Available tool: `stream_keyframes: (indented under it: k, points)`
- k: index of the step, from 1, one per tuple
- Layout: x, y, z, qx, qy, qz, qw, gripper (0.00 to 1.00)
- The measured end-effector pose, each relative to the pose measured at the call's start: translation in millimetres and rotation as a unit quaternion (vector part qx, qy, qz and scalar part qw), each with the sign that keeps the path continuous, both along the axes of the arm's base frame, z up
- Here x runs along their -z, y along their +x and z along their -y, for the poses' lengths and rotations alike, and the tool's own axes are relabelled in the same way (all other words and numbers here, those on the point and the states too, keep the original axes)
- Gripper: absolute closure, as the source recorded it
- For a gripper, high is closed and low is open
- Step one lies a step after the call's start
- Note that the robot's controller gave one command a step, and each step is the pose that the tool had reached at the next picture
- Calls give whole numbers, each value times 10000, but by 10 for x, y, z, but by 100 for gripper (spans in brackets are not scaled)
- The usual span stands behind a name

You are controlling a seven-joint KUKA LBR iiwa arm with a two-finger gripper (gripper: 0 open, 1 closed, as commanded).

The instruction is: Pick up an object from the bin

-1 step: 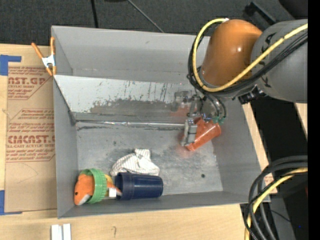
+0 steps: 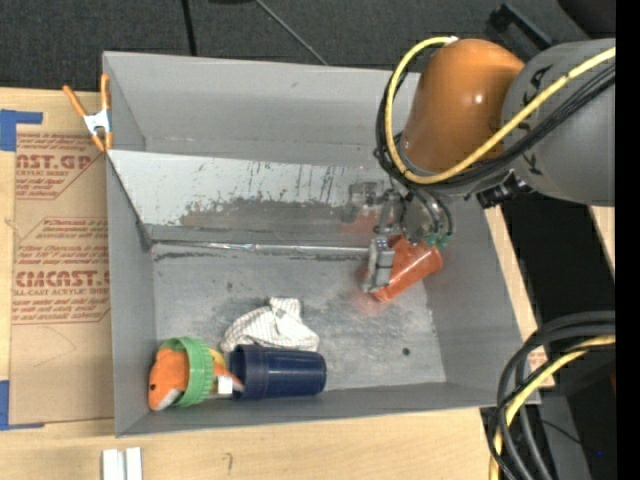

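Pincer (image 2: 390, 273) looks clamped on an orange-red plastic cup (image 2: 415, 266), right side of the bin (image 2: 200, 168), so grasp prob. done, lift-out left; cloth (image 2: 270, 323) & blue cup (image 2: 282, 372) lie untouched.

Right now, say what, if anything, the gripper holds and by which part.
Cannot tell: the gripper sits at the orange-red object, its lower-left end; no clamp shows.
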State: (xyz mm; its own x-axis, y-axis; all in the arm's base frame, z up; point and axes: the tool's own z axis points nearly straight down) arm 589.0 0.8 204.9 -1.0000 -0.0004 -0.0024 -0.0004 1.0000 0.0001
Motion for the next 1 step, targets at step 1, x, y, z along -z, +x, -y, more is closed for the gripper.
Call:
stream_keyframes:
  k: [1]
  points:
    - [447,-47,-67,-360,-4,25,9993,0]
